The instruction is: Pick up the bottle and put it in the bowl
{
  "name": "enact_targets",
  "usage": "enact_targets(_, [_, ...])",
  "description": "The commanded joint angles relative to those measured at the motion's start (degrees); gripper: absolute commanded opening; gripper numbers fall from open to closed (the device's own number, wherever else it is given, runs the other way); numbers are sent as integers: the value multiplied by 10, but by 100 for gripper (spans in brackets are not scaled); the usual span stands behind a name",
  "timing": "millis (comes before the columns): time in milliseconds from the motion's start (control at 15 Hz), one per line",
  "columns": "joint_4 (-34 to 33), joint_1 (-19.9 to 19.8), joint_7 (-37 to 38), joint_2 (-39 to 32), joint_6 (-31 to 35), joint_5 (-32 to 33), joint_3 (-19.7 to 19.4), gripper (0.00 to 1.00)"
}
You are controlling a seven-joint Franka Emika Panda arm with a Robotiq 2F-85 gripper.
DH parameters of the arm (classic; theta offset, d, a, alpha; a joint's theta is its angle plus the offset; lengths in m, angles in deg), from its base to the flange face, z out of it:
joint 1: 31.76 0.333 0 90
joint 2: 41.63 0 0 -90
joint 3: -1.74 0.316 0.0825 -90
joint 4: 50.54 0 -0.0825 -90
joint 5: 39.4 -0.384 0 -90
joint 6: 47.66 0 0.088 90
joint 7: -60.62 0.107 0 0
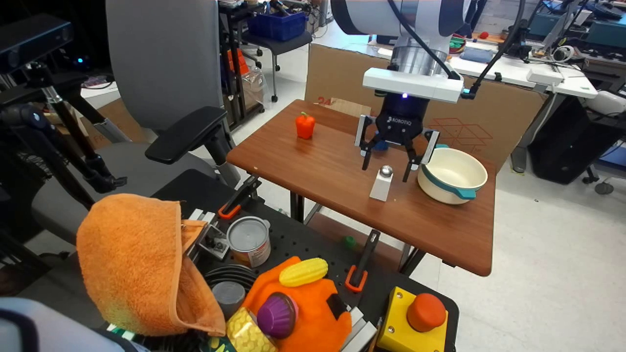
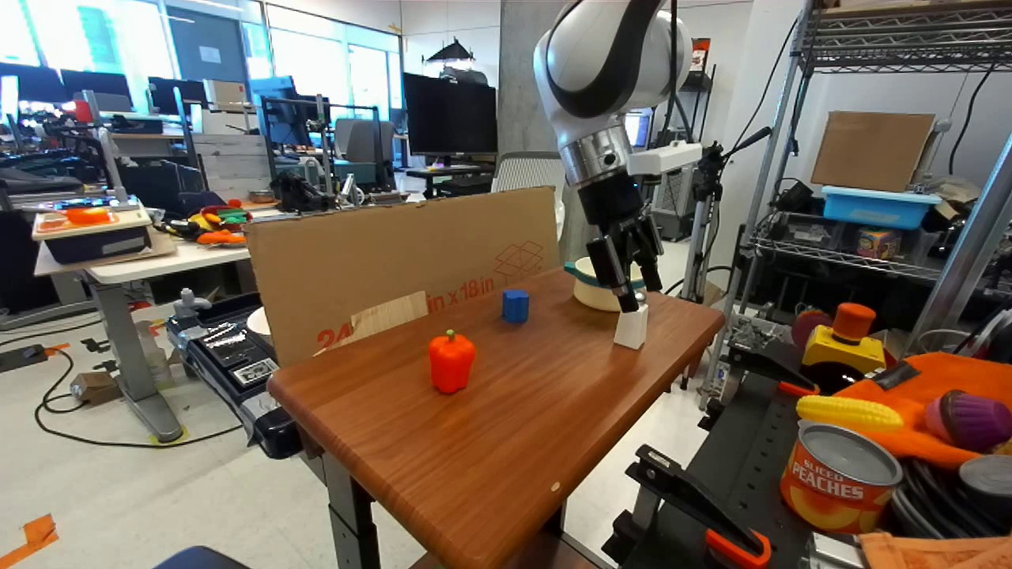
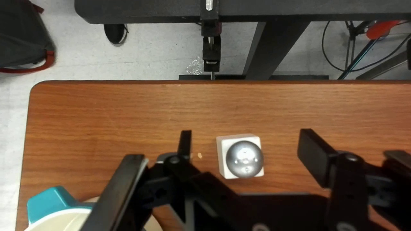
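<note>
Hanging spread wide and holding nothing, the gripper [image 1: 386, 172] points down with the bottle [image 1: 381, 189] upright roughly beneath it; in the wrist view it shows between the fingers [image 3: 314, 157], a gap on either side. The bottle's long axis runs vertical, so a straight descent seems called for. From left to right in an exterior view, the wooden table [image 1: 342, 181] bears a red pepper [image 1: 305, 127], the bottle and, near but apart, the bowl [image 1: 455, 168]. Around it are an office chair [image 1: 166, 73], a cardboard panel [image 1: 342, 73] and a white desk [image 1: 521, 77].
</note>
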Motion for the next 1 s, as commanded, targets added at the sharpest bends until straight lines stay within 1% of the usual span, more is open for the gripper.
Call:
enact_targets(0, [-18, -6, 18, -27, 13, -7, 7, 52])
enact_targets(200, [-32, -5, 29, -44, 17, -5, 5, 30])
enact_targets(267, [-33, -6, 30, -43, 18, -6, 5, 22])
enact_targets(400, [-31, -9, 23, -27, 15, -12, 9, 9])
enact_targets(667, [-36, -27, -14, 25, -10, -52, 18, 9])
enact_targets(933, [-74, -61, -61, 65, -53, -122, 21, 9])
